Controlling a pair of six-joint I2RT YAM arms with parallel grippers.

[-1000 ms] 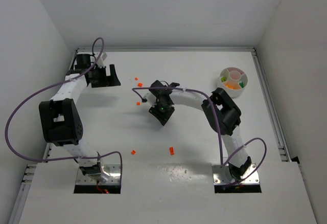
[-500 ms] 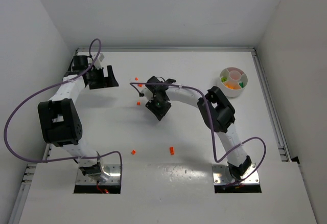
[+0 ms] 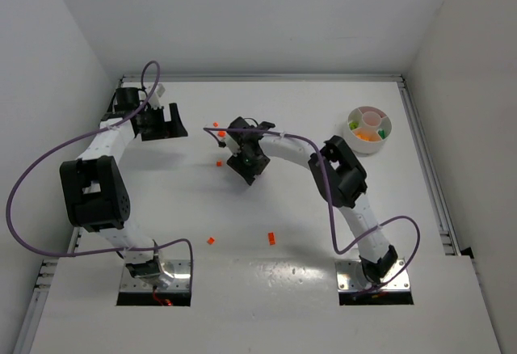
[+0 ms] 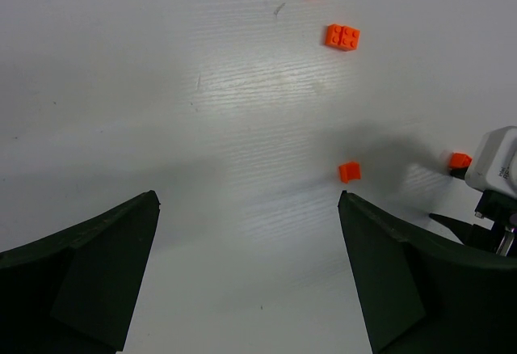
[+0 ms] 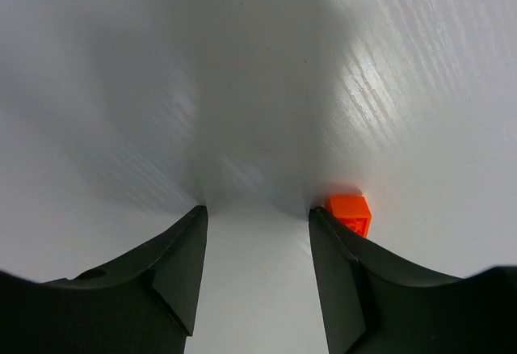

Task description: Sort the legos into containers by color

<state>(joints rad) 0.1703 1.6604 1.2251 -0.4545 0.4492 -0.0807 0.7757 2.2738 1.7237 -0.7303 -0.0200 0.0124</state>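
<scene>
Right wrist view: the right gripper (image 5: 257,212) hangs low over the desk (image 5: 404,87), jaws partly open and empty. The orange lego (image 5: 350,213) lies just outside them, off to the picture's right.

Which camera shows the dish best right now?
The top view: the whole dish sits far right, green and orange bricks inside. Neither wrist view shows it, only table and loose orange bricks.
</scene>
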